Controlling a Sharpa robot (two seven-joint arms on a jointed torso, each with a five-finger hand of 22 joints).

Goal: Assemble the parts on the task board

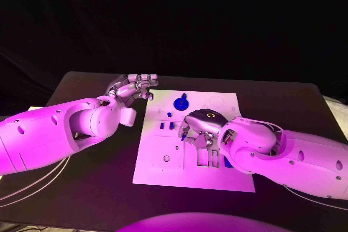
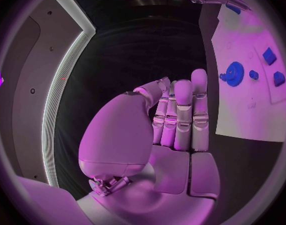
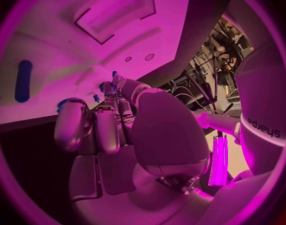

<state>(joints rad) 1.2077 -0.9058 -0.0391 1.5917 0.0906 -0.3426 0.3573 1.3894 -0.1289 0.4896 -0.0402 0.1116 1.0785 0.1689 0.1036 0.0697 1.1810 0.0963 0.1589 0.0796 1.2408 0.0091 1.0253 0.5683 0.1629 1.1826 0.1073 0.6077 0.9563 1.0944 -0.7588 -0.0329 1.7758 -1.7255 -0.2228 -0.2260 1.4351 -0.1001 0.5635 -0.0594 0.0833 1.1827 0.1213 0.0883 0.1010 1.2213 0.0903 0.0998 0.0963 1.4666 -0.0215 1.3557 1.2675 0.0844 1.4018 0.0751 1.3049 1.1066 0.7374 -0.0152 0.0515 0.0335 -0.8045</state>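
- The left arm enters from the left edge of the head view and reaches up toward the upper left corner of the task board [image 1: 190, 164]. The left robot hand [image 1: 136, 87] hangs over the dark desk [image 1: 94, 171] just beside that corner, apart from the plate.
- In the left wrist view the left robot hand [image 2: 174, 120] has its fingers [image 2: 182, 112] straight and pressed side by side, the thumb folded alongside. It holds nothing and touches nothing.
- The right arm comes in from the right edge of the head view and bends over the middle of the board. The right robot hand [image 1: 197, 125] points down onto the plate, its fingers curled toward the surface.
- The task board is a white rectangular plate in the centre of the desk, with outlined recesses and small holes.
- A blue gear [image 1: 181, 100] lies near the board's upper middle; small blue blocks [image 1: 167, 125] sit in slots at centre left.
- In the right wrist view the right robot hand [image 3: 118, 120] has its fingertips drawn together around a small blue part [image 3: 107, 88], just above the board. It looks like a pinch, though the contact is partly hidden.
- A long blue peg [image 3: 22, 81] lies on the board at the left of that view, well apart from the hand.
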